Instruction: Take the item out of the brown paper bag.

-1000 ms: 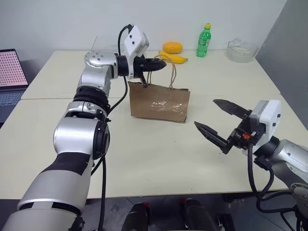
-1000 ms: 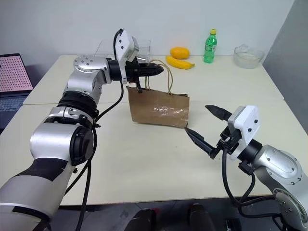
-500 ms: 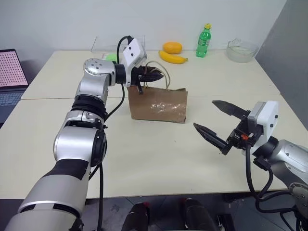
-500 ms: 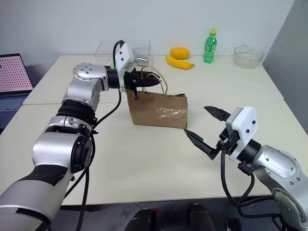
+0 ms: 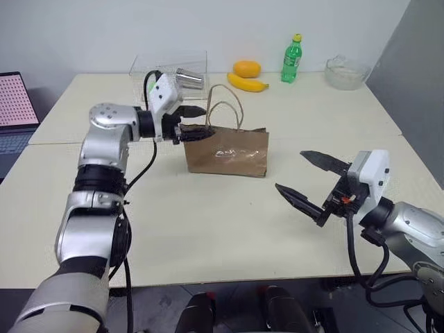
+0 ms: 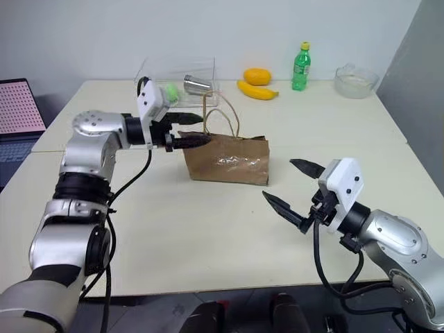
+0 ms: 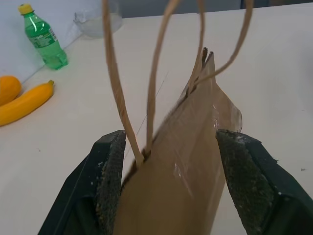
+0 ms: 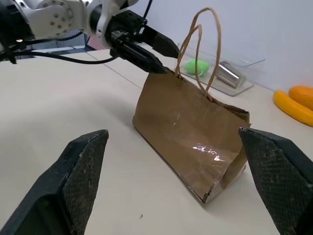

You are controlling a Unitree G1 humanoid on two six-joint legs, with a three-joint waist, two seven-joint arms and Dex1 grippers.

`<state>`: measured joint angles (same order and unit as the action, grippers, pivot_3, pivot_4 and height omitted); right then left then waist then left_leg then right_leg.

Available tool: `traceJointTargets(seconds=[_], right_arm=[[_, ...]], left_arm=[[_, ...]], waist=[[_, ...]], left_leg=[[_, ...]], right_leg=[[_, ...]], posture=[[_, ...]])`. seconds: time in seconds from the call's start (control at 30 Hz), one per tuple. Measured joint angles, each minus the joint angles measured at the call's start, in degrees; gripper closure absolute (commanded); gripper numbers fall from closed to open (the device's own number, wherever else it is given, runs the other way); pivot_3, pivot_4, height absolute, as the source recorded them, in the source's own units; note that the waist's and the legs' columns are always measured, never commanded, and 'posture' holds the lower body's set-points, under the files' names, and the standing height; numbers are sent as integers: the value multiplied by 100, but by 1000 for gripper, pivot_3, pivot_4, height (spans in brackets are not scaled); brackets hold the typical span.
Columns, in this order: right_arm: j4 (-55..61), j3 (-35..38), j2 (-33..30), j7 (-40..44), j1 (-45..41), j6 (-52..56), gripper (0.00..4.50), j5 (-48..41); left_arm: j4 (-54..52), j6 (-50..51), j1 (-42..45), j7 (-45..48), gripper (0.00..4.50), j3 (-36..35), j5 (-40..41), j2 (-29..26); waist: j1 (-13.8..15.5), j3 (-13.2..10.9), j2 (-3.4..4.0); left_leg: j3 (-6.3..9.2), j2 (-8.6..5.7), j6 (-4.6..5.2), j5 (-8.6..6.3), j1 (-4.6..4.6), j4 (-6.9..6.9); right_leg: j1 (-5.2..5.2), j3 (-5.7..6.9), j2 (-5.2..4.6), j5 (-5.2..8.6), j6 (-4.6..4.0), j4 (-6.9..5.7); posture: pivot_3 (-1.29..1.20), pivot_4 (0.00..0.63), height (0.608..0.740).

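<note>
Even, soft indoor light over the table [image 5: 229,229], with faint shadows under the bag [image 5: 227,152]. The tape [image 8: 209,150] on the bag glares white. In the left wrist view the near fingers [image 7: 108,182] look soft; the bottle [image 7: 44,41] behind stays fairly sharp

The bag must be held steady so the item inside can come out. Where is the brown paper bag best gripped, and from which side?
Probably by the brown paper bag's top rim at its left end, coming in level from the robot's left, as the left gripper now sits. The bag stands upright, its thin paper edge facing that way, and the loop handles rise clear above.
</note>
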<state>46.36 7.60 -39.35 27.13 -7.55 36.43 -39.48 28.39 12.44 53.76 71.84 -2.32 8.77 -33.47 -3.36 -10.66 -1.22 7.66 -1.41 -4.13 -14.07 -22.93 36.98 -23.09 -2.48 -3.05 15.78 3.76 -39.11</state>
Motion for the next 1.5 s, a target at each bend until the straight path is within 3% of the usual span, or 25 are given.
traceJointTargets(seconds=[0.1,0.2,0.37,0.53,0.57,0.8,0.9,1.0,1.1,1.27,1.5], right_arm=[[-166,-75,21,-18,-200,61,0,7],[-420,-228,88,-17,-503,76,631,86],[-1406,-718,218,145,-1507,-162,2463,696],[-3210,-1384,489,588,-3017,-759,4285,1598],[-3760,-1534,599,707,-3427,-945,4473,1816],[-7391,-2240,1244,1164,-5448,-2338,4473,3236],[-8848,-2502,1536,1430,-5905,-2943,4473,3745],[-9417,-2697,1643,2079,-5963,-3283,4473,3963],[-9104,-2729,1528,2980,-5847,-3388,4473,3986],[-7524,-2743,1194,4040,-5027,-3066,4473,3786],[-5708,-2773,885,4396,-3943,-2310,4473,3607]], left_arm=[[-1072,556,-759,-465,1420,-380,405,1],[-2425,1227,-1731,-1125,1373,-893,974,198],[-4935,1965,-3870,-2116,1373,-1439,1835,610],[-6173,1849,-5145,-2454,1373,-1512,2101,695],[-6327,1746,-5368,-2470,1373,-1501,2150,695],[-6454,1357,-5619,-2619,1373,-1323,2208,697],[-6333,1095,-5624,-2608,1373,-1267,2126,621],[-6251,849,-5695,-2532,1373,-1230,2068,496],[-6154,678,-5877,-2420,1373,-1224,2006,313],[-6086,400,-6193,-2218,1373,-1225,1998,129],[-6141,32,-7163,-1747,1373,-1520,2003,-319]], waist=[[-3,2,3],[-13,3,5],[-12,4,4],[25,6,7],[23,6,6],[33,6,7],[16,6,7],[14,6,8],[10,4,11],[16,5,11],[11,4,13]], left_leg=[[-1,5,0,0,3,-1],[-1,9,0,0,4,-2],[-8,11,-1,0,9,-1],[-16,11,-2,1,15,-1],[-17,11,-2,1,16,-1],[-19,9,-2,1,14,-8],[-23,11,-2,1,13,-12],[-22,10,-2,1,9,-13],[-19,11,-1,0,8,-14],[-14,12,-1,0,8,-12],[-18,15,-1,0,12,-14]], right_leg=[[0,-2,0,0,-1,-2],[0,-2,0,-1,-1,0],[1,-8,0,-5,-8,2],[4,-9,2,-12,-20,4],[6,-9,2,-12,-20,5],[1,-8,3,-13,-23,10],[-4,-10,3,-14,-23,12],[-8,-10,3,-13,-23,12],[-11,-9,3,-13,-23,13],[-7,-6,2,-13,-23,12],[-7,-6,4,-13,-24,10]], posture=[[0,150,740],[0,150,740],[0,150,740],[0,150,740],[0,150,740],[0,150,740],[0,150,740],[0,150,740],[0,150,740],[0,150,740],[0,150,740]])
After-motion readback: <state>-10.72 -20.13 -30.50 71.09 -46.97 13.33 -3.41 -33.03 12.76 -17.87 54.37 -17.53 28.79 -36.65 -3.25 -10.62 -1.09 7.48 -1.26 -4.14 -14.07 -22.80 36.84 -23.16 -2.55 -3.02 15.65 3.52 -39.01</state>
